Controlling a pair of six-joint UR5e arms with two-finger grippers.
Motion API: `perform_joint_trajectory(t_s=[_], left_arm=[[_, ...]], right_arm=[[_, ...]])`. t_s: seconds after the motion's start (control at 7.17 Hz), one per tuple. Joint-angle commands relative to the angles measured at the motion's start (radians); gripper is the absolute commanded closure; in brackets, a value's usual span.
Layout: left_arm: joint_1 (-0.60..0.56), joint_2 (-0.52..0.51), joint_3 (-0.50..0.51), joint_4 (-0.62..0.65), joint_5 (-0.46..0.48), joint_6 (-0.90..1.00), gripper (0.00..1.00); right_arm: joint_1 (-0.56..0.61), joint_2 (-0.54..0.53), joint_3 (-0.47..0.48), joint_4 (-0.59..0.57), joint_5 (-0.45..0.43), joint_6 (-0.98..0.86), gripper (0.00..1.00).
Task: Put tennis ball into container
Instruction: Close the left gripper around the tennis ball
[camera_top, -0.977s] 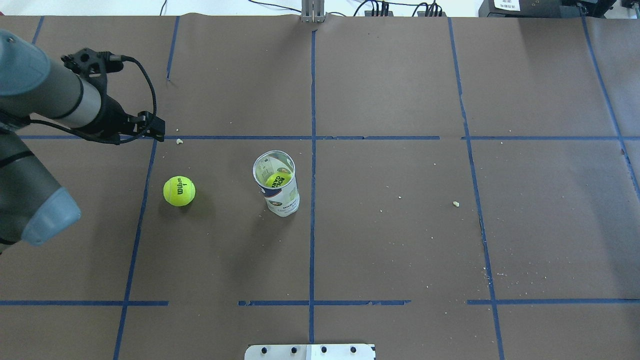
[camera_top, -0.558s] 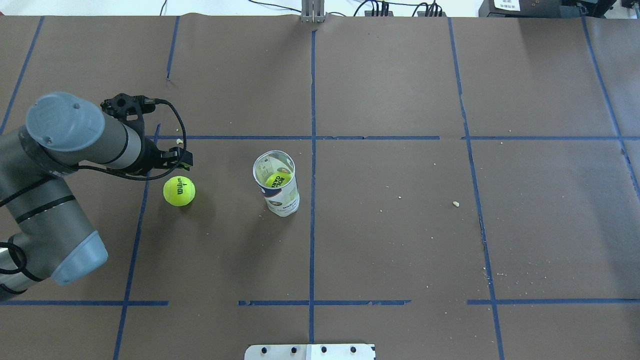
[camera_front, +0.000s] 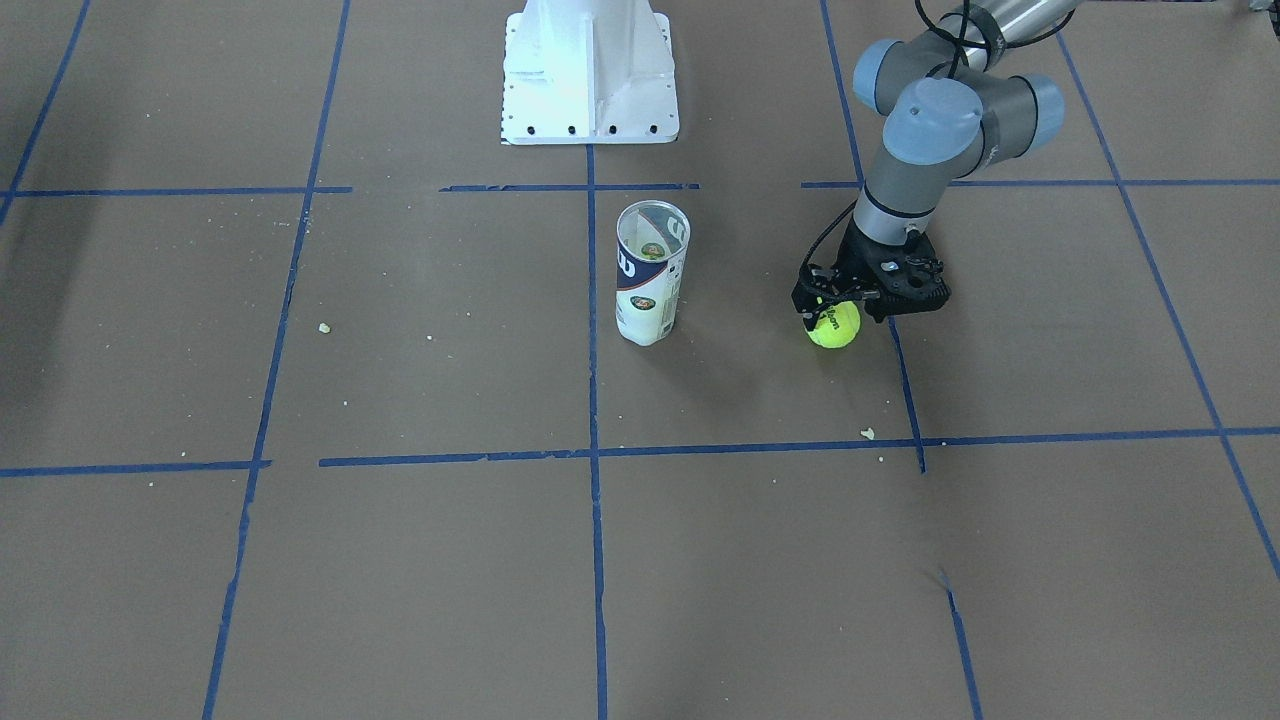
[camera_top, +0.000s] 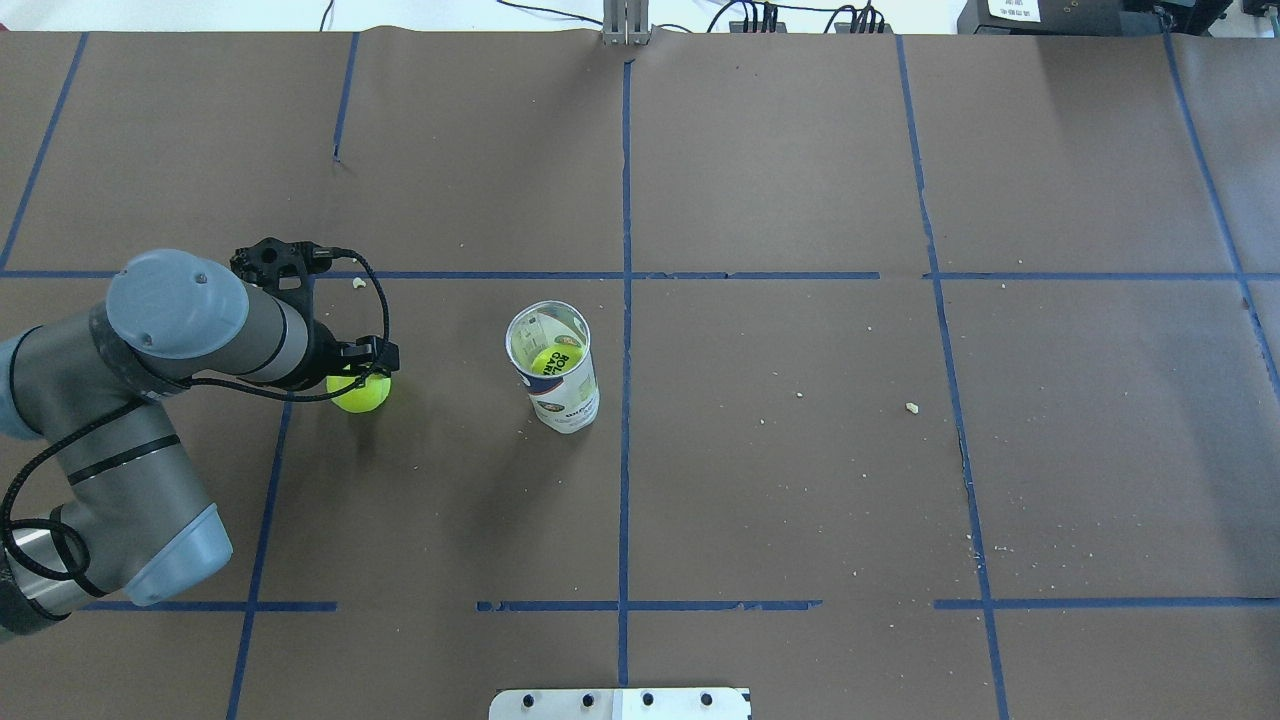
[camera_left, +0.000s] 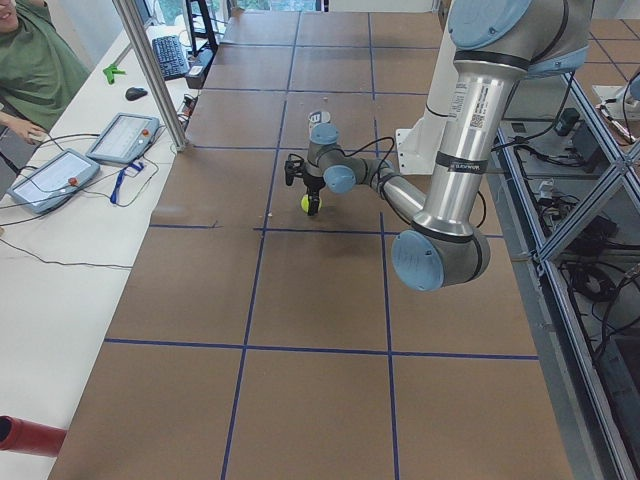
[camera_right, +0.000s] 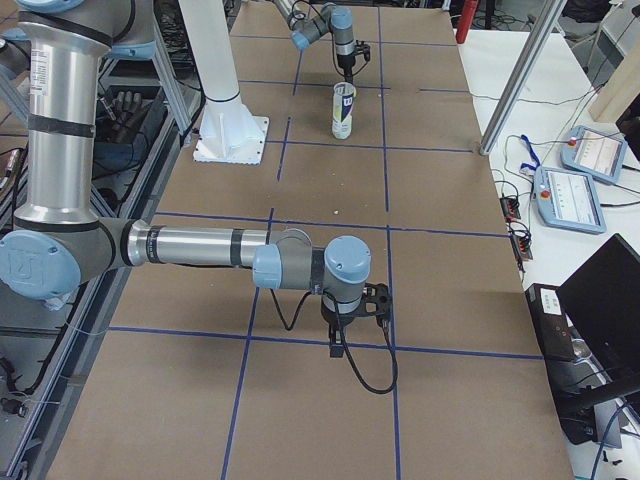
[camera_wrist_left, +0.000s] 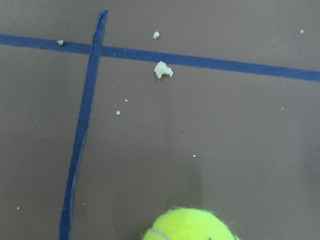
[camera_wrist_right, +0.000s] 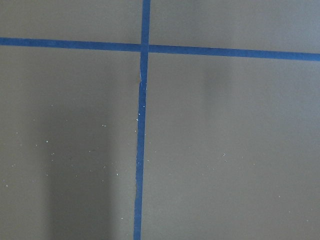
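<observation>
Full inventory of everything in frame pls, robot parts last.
tennis ball: 1, neon yellow-green, on the table under the left gripper
second ball: 1, yellow-green, inside the container
container: 1, clear with navy-white label, upright, near table centre
table: 1, brown paper, blue tape grid
crumbs: several, pale, scattered
base plate: 1, white, robot's side
tablets: 2, grey, side bench
operator: 1, green shirt, by bench
left gripper: 1, black, at the tennis ball; open
right gripper: 1, black, over bare table; open
</observation>
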Motion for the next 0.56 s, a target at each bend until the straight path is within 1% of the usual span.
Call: perform_joint_trajectory(t_s=[0.0,0.14,0.28,0.42], left_arm=[[0.013,-0.002,0.018,-0.006,0.002,-0.001,0.00],[0.015,-0.007,0.021,-0.007,0.000,-0.001,0.06],[0.016,-0.007,0.023,-0.006,0.000,-0.004,0.22],[0.016,-0.009,0.020,-0.007,0.000,-0.004,0.44]], right_arm=[[0.000,0.000,0.000,0.000,0.000,0.000,0.00],[0.000,0.000,0.000,0.000,0.000,0.000,0.00],[0.000,0.000,0.000,0.000,0.000,0.000,0.00],[0.000,0.001,0.000,0.000,0.000,0.000,0.00]])
